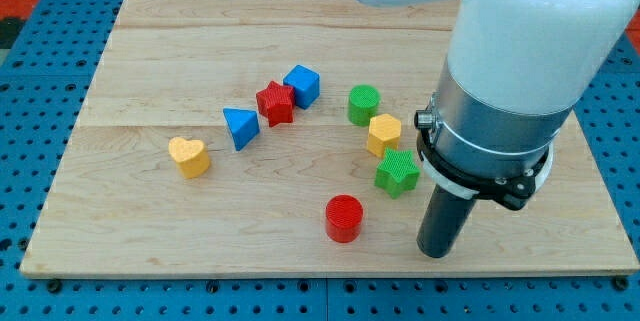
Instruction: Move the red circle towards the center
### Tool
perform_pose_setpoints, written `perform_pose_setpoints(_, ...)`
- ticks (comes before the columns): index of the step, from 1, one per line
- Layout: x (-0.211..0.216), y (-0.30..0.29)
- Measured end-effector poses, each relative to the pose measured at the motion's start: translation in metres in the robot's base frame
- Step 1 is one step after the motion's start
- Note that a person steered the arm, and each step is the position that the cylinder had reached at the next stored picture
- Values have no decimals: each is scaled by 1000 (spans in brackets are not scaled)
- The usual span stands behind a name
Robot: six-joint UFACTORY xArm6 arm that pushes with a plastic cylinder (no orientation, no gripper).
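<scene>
- Red circle: short red plastic cylinder (343, 218), upright on the wooden tabletop (150, 51), near the view's bottom, below centre.
- My tip (436, 253): on the tabletop to the view's right of the red cylinder, apart from it. No hand fitted; nothing spread or pinched.
- Handling, judged: light, rigid, slides readily; round wall may roll off the tip, so push through its middle from the bottom side.
- Surroundings: green star block (397, 173) and yellow hexagonal block (383, 134) stand upper right; green cylinder (364, 104) beyond. Path towards centre appears open.
</scene>
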State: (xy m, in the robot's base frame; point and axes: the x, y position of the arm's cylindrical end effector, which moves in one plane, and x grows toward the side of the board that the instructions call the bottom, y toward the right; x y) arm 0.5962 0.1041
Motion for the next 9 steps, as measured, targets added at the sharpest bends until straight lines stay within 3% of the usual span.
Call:
perform_pose_setpoints(3,0,-8)
perform_pose_setpoints(5,13,-74)
perform_pose_setpoints(7,-27,-52)
perform_pose_setpoints(9,-29,-102)
